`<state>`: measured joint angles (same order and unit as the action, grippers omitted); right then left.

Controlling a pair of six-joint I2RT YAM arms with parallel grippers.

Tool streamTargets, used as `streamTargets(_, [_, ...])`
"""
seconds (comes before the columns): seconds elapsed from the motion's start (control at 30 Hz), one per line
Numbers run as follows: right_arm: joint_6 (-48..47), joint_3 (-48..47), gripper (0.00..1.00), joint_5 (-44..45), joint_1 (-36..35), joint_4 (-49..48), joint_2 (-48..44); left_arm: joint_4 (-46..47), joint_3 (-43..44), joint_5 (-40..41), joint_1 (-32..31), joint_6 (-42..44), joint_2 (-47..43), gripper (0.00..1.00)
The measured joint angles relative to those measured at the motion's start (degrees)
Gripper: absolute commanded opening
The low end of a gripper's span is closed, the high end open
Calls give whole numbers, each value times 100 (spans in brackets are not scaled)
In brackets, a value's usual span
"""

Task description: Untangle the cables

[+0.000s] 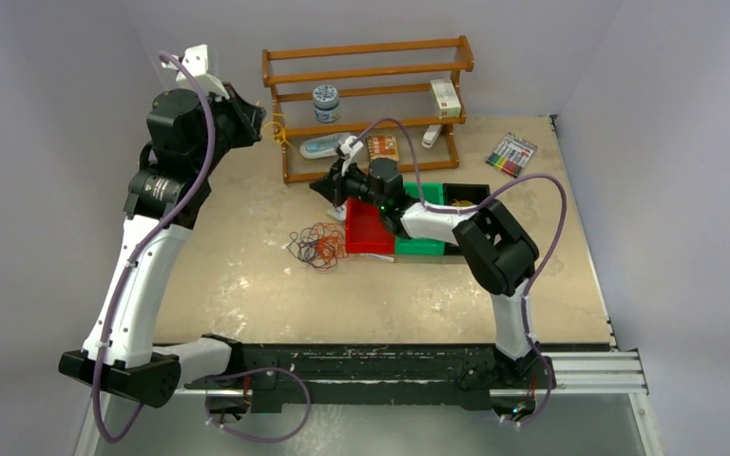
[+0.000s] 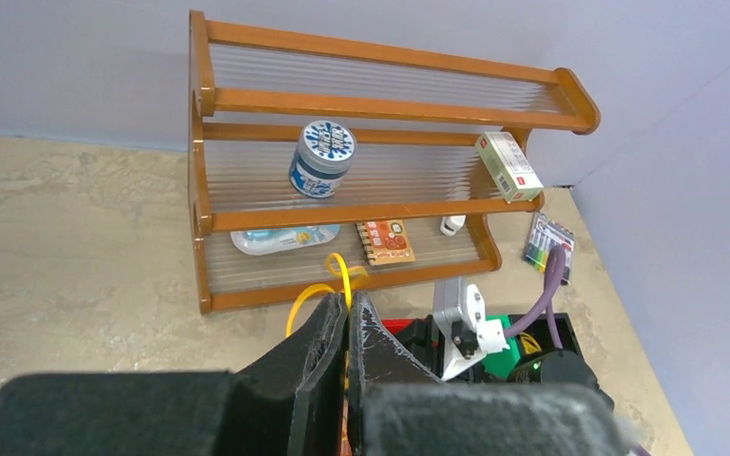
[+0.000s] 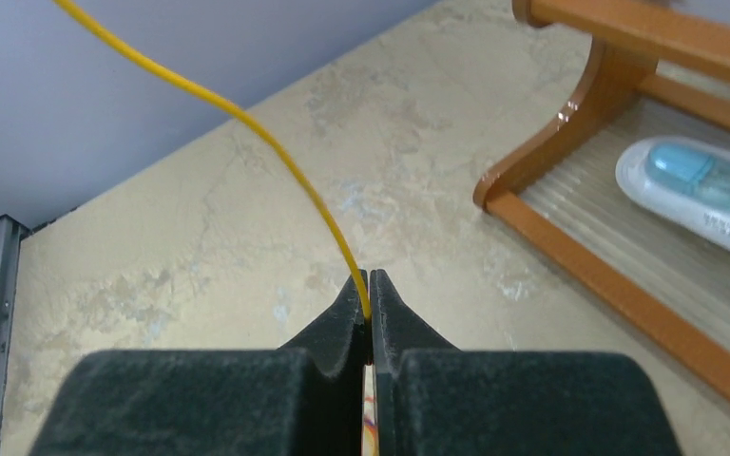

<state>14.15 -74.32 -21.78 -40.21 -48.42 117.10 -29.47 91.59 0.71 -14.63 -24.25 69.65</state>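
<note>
Left claw (image 2: 349,304) and right claw (image 3: 369,281) each clamped on yellow cable (image 3: 247,119), rack (image 1: 366,49) just behind, tangle (image 1: 318,245) loose on counter (image 1: 247,304).

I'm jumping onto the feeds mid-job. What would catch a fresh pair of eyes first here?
Both arms are pinching a thin yellow cable. The left gripper is shut on a loop of it in front of the wooden rack, and the right gripper is clamped on a strand that runs up and away to its left. The orange-red and dark tangle lies on the table, just left of the red bin.
</note>
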Motion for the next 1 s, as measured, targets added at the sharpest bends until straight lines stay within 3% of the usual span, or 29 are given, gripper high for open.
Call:
streamTargets(0.3, [0,734,0,286,181,0,-883,-210,2,450,0,153,-96,0])
streamTargets(0.53, [173,1209,0,422,734,-155,-1484,-284,2,1307,0,284,-444,0])
streamTargets(1.0, [321,1703,0,885,1115,66,-2553,-658,-197,1685,-61,393,-511,0])
